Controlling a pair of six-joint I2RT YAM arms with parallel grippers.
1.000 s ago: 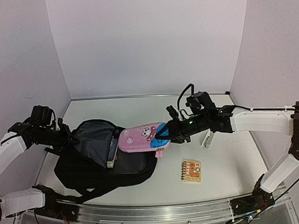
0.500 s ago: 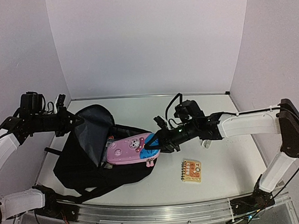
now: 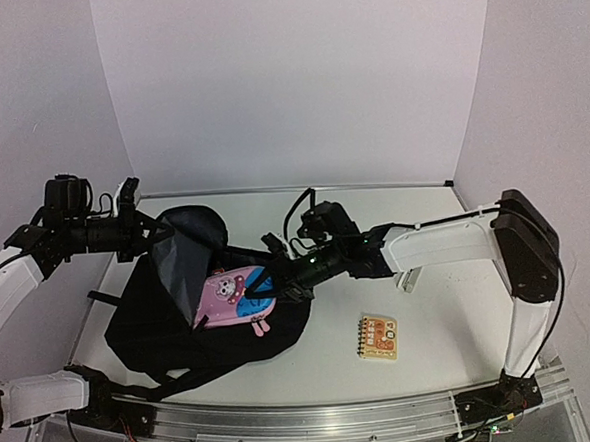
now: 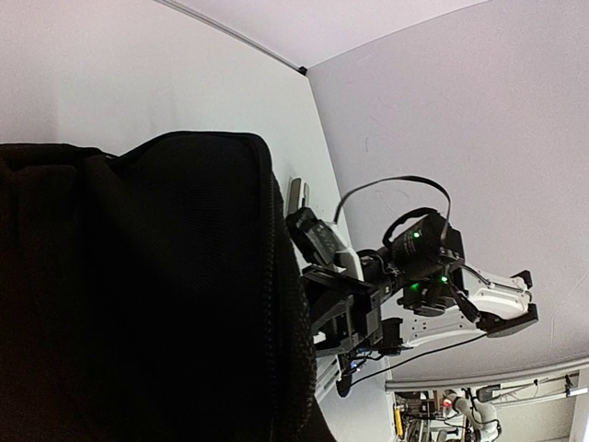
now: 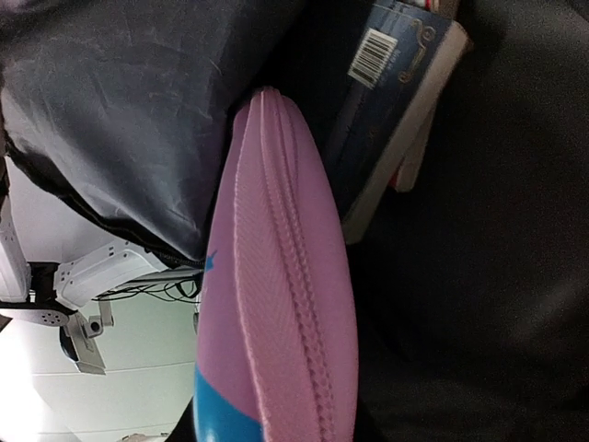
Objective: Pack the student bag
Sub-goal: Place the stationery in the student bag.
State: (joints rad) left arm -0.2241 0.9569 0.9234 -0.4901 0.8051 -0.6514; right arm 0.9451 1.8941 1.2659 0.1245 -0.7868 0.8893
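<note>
The student bag (image 3: 151,328), a big black backpack, lies at the table's left with its mouth held wide. My left gripper (image 3: 144,236) is shut on the rim of its flap and holds it up, grey lining (image 3: 181,273) showing. Black bag fabric (image 4: 138,295) covers much of the left wrist view and hides the fingers. My right gripper (image 3: 269,281) is shut on the blue end of a pink pencil case (image 3: 234,293), whose front half sits inside the mouth. In the right wrist view the pink case (image 5: 276,304) points at a barcoded book (image 5: 398,87) inside the bag.
A small orange spiral notebook (image 3: 378,336) lies on the table right of the bag. A white object (image 3: 409,279) sits behind the right forearm. The right arm (image 4: 414,267) reaches in low across the bag's opening. Walls close the back and both sides.
My right gripper has carried the pink pencil case leftward and down into the bag's mouth. My left gripper has pulled the flap higher and further open.
</note>
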